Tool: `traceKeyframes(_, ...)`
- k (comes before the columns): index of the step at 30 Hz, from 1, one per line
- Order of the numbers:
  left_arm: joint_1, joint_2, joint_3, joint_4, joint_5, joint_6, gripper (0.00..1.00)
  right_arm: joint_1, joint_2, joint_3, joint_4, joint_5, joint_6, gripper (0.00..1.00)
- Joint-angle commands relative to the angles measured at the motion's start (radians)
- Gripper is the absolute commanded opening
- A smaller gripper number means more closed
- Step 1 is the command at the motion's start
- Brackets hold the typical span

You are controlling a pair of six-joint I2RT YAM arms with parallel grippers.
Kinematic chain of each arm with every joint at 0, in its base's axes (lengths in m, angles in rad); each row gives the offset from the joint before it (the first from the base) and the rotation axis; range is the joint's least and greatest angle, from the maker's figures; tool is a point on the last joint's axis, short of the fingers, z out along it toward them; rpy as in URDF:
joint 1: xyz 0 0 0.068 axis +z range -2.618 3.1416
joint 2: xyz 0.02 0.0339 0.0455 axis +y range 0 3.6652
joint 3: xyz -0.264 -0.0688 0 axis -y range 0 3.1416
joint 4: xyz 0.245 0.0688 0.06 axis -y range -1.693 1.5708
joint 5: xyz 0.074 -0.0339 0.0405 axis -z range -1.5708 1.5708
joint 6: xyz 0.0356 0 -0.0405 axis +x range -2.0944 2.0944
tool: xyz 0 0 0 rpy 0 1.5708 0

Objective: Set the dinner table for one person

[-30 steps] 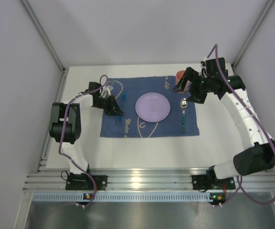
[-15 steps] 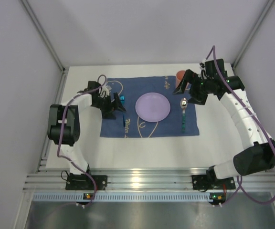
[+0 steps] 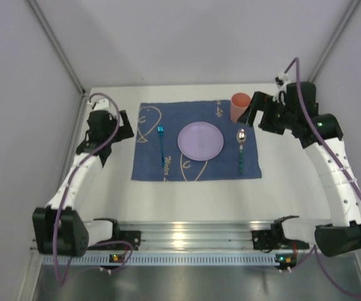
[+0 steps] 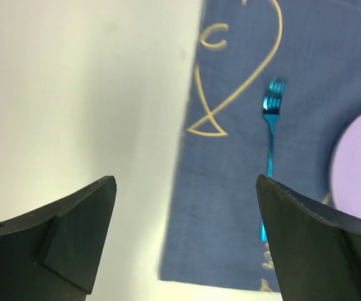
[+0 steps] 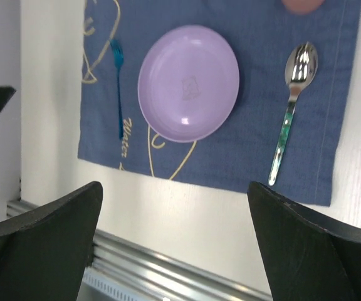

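1. Since a second ago the left gripper [image 4: 185, 185] has drawn back to the left edge of the dinner table [image 3: 193, 197], leaving the fork [image 3: 162, 147] on the cloth [image 3: 221, 166].
2. On the cloth, left to right: fork, plate [image 3: 200, 140], spoon; the cup [image 3: 240, 106] at its far right corner.
3. Both grippers gape empty (the right gripper [image 5: 174, 188] well above the table).
4. The setting looks done; next, I judge, only clearing the arms.
5. Only the top view shows the cup whole; the right wrist view clips it.
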Motion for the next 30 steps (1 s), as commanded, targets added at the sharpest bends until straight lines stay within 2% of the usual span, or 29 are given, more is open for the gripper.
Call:
traceKeyframes(1,-0.003,-0.364,-0.509,0.648,-0.211,0.187,0.99,0.005,-0.224,-0.052,0.134,0.101,-0.025,1.0)
traceKeyframes(2,-0.001,-0.494,-0.644,0.819,-0.206,0.215,0.99,0.005,-0.251,-0.094,0.146,0.182,0.005,1.0)
traceKeyframes(3,0.005,-0.536,-0.761,1.042,-0.177,0.22,0.98,0.004,-0.28,-0.141,0.162,0.225,0.035,1.0)
traceKeyframes(5,0.017,-0.529,-0.83,1.009,-0.181,0.188,0.96,0.004,-0.369,-0.276,0.165,0.33,0.123,1.0)
traceKeyframes(6,0.017,-0.514,-0.834,0.953,-0.16,0.186,0.95,0.005,-0.399,-0.316,0.171,0.335,0.134,1.0)
traceKeyframes(8,0.017,-0.466,-0.868,0.951,-0.128,0.211,0.97,0.004,-0.485,-0.411,0.19,0.303,0.129,1.0)
traceKeyframes(12,0.019,-0.35,-0.963,1.154,-0.123,0.26,0.98,0.004,-0.601,-0.496,0.188,0.258,0.083,1.0)
traceKeyframes(16,0.019,-0.153,-0.902,1.291,-0.149,0.277,0.98,0.005,-0.725,-0.553,0.185,0.192,0.034,1.0)
traceKeyframes(17,0.019,-0.066,-0.906,1.458,-0.134,0.261,0.98,0.004,-0.745,-0.559,0.177,0.172,0.025,1.0)
traceKeyframes(18,0.02,-0.018,-0.903,1.506,-0.078,0.263,0.95,0.005,-0.763,-0.565,0.179,0.16,0.019,1.0)
traceKeyframes(20,0.019,0.122,-0.836,1.529,-0.089,0.286,0.93,0.004,-0.815,-0.579,0.176,0.139,0.0,1.0)
traceKeyframes(21,0.022,0.175,-0.848,1.629,-0.102,0.284,0.94,0.005,-0.826,-0.582,0.17,0.137,-0.003,1.0)
traceKeyframes(22,0.038,0.197,-0.844,1.629,-0.097,0.266,0.95,0.011,-0.837,-0.591,0.17,0.131,-0.004,1.0)
traceKeyframes(23,0.042,0.153,-0.833,1.566,-0.1,0.26,0.96,0.014,-0.837,-0.597,0.168,0.129,-0.001,1.0)
traceKeyframes(24,0.04,0.146,-0.825,1.534,-0.094,0.258,0.93,0.017,-0.832,-0.602,0.168,0.132,0.008,1.0)
traceKeyframes(25,0.04,0.154,-0.852,1.581,-0.099,0.264,0.99,0.021,-0.825,-0.611,0.17,0.132,0.006,1.0)
traceKeyframes(26,0.04,0.172,-0.854,1.616,-0.102,0.266,0.99,0.021,-0.82,-0.613,0.177,0.129,0.002,1.0)
traceKeyframes(29,0.04,0.165,-0.848,1.586,-0.102,0.264,0.99,0.036,-0.803,-0.591,0.277,0.096,-0.044,1.0)
traceKeyframes(30,0.04,0.163,-0.85,1.589,-0.103,0.264,0.99,0.045,-0.794,-0.582,0.289,0.137,-0.018,1.0)
